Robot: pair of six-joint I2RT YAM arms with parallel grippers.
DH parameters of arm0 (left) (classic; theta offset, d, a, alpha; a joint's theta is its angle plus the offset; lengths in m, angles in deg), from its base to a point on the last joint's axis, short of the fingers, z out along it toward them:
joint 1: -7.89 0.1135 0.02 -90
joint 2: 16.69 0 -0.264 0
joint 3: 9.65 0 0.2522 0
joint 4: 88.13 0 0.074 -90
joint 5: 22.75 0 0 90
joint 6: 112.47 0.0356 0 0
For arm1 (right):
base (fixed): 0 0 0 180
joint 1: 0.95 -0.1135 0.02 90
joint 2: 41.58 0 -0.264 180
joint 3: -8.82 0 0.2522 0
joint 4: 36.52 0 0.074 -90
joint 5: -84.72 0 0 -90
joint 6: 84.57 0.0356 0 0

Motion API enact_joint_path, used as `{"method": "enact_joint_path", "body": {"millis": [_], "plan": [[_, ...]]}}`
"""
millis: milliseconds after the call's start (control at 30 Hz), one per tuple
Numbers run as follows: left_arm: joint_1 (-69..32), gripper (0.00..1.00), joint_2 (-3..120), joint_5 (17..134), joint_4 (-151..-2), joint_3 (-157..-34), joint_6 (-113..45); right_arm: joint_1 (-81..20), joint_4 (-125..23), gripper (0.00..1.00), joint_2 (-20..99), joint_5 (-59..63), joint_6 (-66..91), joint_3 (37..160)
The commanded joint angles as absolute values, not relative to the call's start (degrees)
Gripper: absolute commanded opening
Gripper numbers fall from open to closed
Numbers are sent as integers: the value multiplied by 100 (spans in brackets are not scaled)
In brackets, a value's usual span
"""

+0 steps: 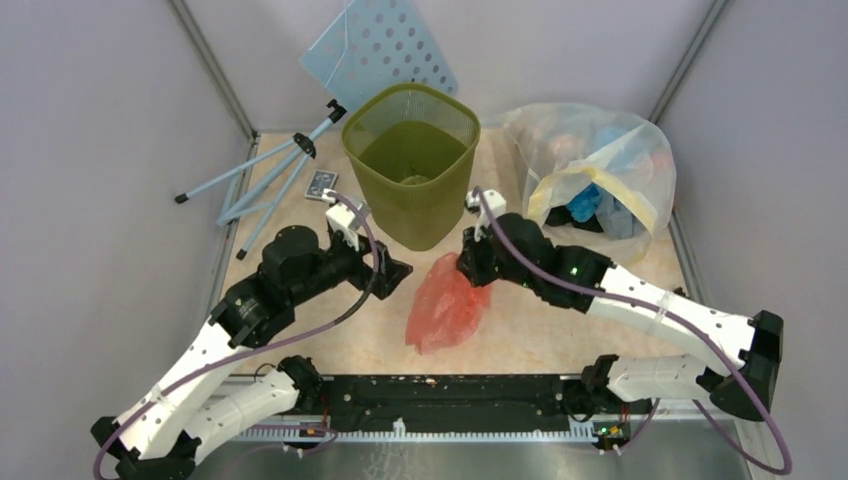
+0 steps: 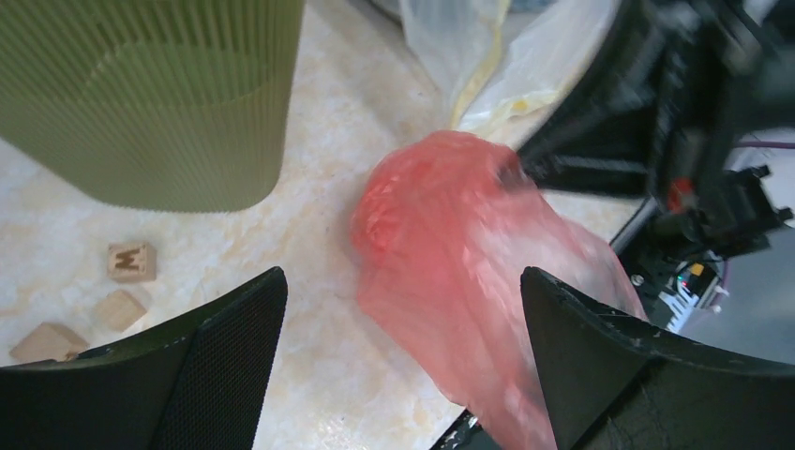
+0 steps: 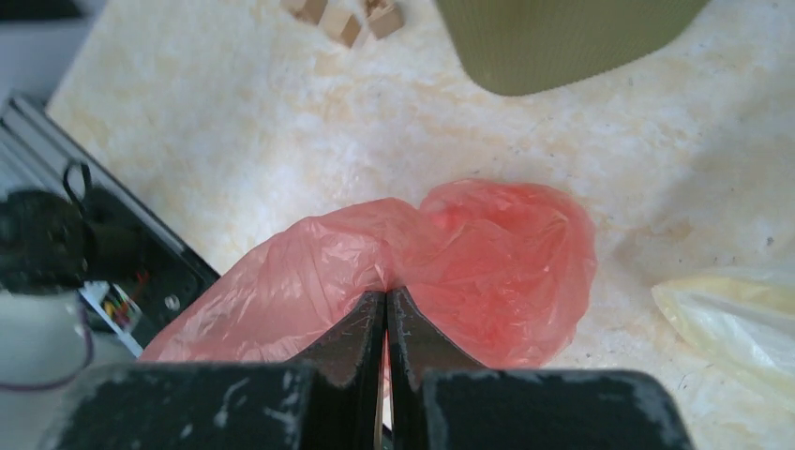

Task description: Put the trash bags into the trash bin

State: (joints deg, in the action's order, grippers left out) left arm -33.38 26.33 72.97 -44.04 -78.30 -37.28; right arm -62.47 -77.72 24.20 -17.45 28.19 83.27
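The right gripper (image 3: 386, 292) pinches the thin, crinkly red bag (image 3: 487, 253); the left gripper (image 2: 403, 291) gapes wide near the ribbed green bin (image 2: 150, 103).

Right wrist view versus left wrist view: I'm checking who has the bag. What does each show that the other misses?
Only the right wrist: the right gripper shut on the trash bag. Only the left wrist: the left gripper open, facing the bag, right arm behind. Both: the bag, trash bin, wooden blocks, clear bag.
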Motion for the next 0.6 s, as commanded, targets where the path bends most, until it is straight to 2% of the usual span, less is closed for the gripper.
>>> {"method": "enact_joint_path", "body": {"millis": [0, 200, 400, 567], "plan": [[-3316, 99, 2416, 8120, -4719, -7943, -3327, -5476, -8214, 0, 2451, -926, 4025, 8720], [-3327, 99, 2325, 9347, -5121, -7841, -3103, -5281, -8452, 0, 2478, -952, 4842, 9161], [-3373, 99, 2646, 9089, -4912, -8186, -2562, -5289, -9352, 0, 3074, -1273, 5245, 9965], [-3752, 99, 3005, 8399, -4529, -8570, -1927, -5286, -9324, 0, 3241, -1264, 5496, 9985]]}}
